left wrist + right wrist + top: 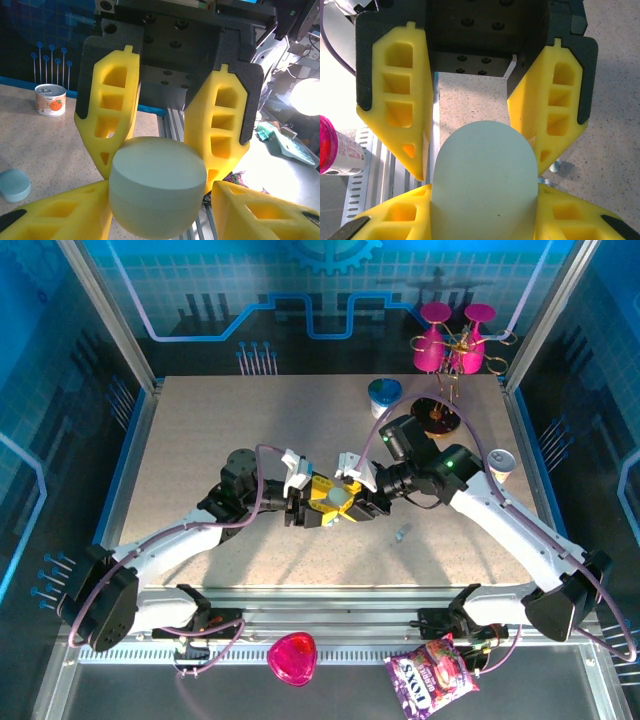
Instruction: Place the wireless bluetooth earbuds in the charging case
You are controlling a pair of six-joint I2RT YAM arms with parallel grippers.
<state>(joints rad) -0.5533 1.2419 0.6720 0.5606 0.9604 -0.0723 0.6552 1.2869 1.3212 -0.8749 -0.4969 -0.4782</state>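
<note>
One tool holds it: our left gripper [159, 175] is part open around it and right gripper [480, 170] clamps the pale-green rounded plastic case [343, 496].

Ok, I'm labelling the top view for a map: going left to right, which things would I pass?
From the left: pink heart → case → earbud → white cup.

Robot lab cell: aluminium frame [111, 310], blue circuit-print walls [200, 280], speckled table [250, 420].
</note>
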